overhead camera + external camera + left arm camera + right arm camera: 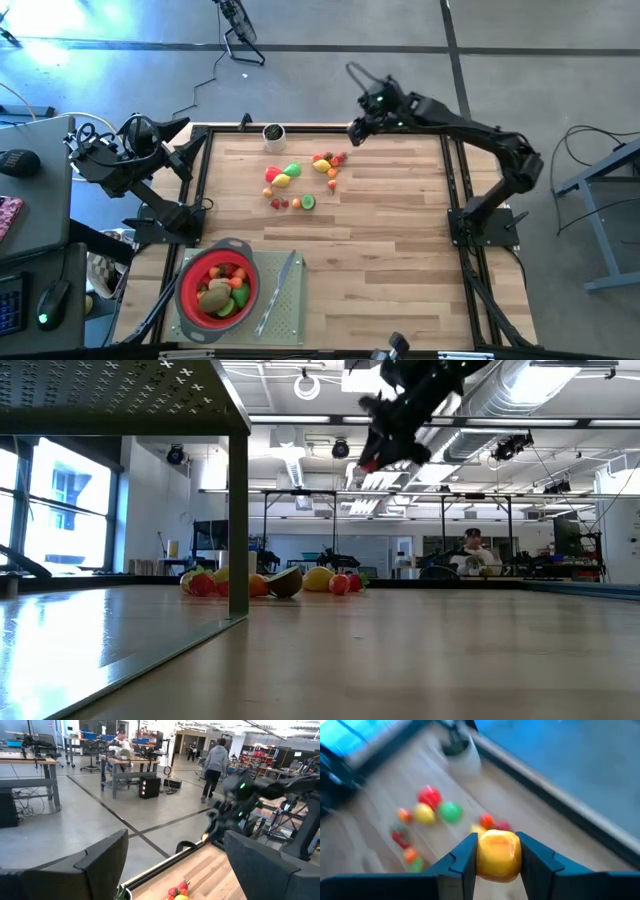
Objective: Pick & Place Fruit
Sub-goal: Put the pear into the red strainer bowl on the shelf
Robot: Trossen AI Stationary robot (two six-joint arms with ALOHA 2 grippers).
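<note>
At the table's far edge in the high view, the right gripper (355, 132) hangs above the loose fruit (300, 180); what it holds is too small to see here. More fruit fills the red strainer (187, 284). Left gripper (185, 140) waits wide open, empty, at the left rail. Low view: fruit row partly behind a post. Right wrist view: blurred, fingers clamp a yellow-orange fruit (498, 855).
</note>
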